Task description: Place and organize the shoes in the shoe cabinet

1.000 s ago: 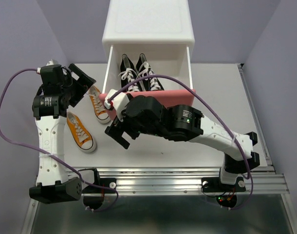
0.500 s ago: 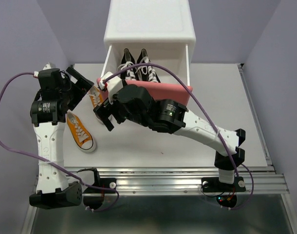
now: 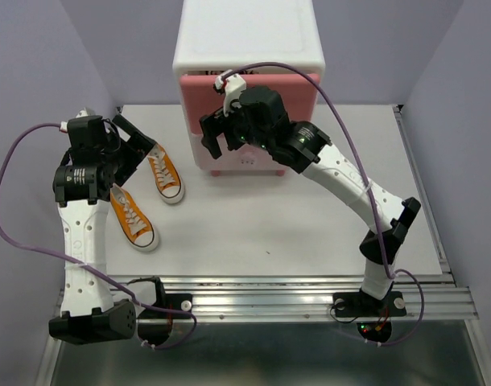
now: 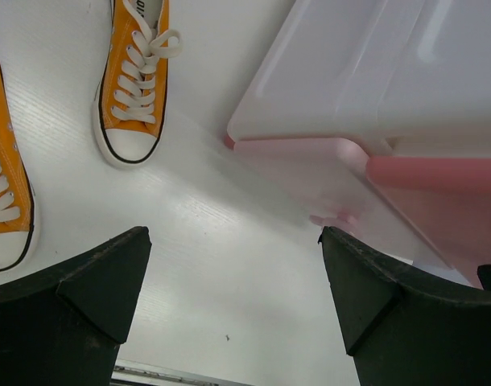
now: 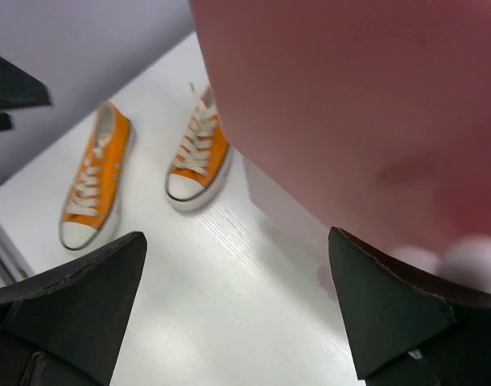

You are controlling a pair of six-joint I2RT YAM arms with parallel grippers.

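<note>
So you're about halfway, I reckon. The shoe cabinet [image 3: 247,48] sits at 12 o'clock on the table [image 3: 310,233], and its upper drawer front [image 3: 302,92] looks almost pushed home, with a slim gap under the white top. There's just a sliver of the black pair showing through the gap, so they're inside that drawer.

What's left is the orange pair. One orange shoe [image 3: 165,173] lies just off the cabinet's left corner, around 10 o'clock. The other orange shoe [image 3: 133,217] is a bit nearer to you at 9 o'clock. They lie side by side but apart, and neither is gripped.

Your right pincer [image 3: 217,133] is spread wide and holding nothing, parked right up at the upper drawer front. I can't tell if it's actually touching. Your left pincer [image 3: 141,145] is also wide and empty, hanging over the table beside the orange pair.

The pale lower drawer [image 4: 294,173] looks closed, so you'll probably need to open a drawer before either orange shoe goes in.
</note>
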